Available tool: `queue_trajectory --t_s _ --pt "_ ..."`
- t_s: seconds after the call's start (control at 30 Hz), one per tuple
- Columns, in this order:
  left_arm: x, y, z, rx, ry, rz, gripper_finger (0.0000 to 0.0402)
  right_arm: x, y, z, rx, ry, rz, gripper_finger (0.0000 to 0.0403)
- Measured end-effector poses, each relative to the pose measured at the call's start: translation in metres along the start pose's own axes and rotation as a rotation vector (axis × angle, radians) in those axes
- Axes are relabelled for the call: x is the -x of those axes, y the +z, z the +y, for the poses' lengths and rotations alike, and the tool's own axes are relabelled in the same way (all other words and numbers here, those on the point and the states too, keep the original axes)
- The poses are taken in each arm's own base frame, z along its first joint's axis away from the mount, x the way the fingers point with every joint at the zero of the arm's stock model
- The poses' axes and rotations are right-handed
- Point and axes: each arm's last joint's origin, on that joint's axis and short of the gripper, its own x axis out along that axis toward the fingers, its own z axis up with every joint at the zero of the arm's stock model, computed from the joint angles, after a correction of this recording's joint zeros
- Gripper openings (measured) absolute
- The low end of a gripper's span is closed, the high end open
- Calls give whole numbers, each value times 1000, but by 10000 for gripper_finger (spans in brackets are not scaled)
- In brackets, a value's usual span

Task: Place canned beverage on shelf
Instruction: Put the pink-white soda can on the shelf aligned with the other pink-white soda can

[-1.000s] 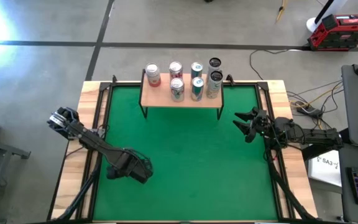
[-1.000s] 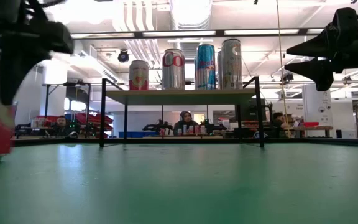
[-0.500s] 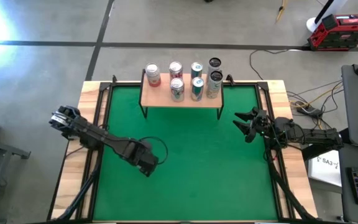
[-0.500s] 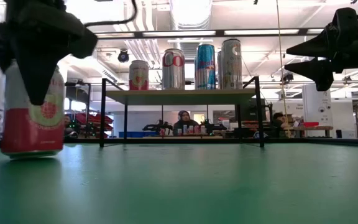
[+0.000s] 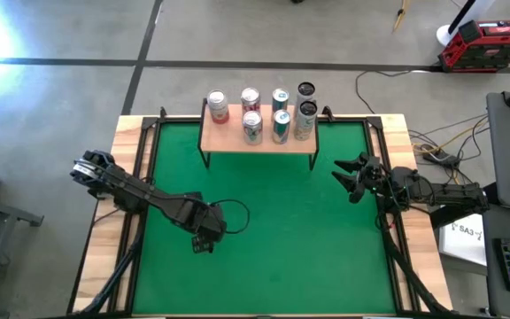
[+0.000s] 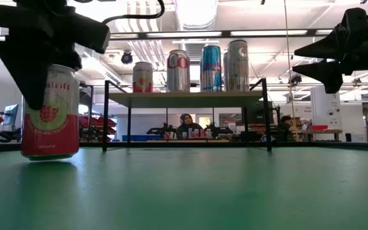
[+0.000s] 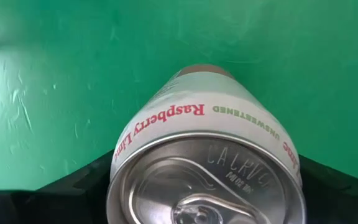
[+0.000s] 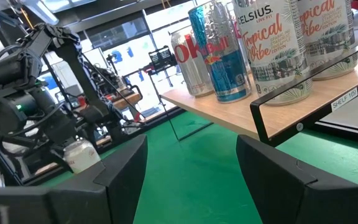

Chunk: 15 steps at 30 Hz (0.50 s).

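Bright overhead lighting, window glare top left, dark backlit arms, soft shadows

Left gripper (image 5: 204, 232) low over the middle-left of the table, fingers clamped, arm stretched diagonally inward. Right gripper (image 5: 347, 177) raised at the right edge, fingers spread.

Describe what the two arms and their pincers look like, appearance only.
Both arms are dark, almost black, jointed links. The left pincer has chunky matte-black angular housings, with a thin black cable looping beside it. The right pincer ends in two pointed, wedge-shaped black fingers with flat inner faces. No markings are visible.
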Motion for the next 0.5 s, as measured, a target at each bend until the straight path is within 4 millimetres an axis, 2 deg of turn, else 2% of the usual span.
queue_trajectory --t_s 0.5 --pt "0 1 0 -302 35 -27 304 0 0 0 0 0 -1 238"
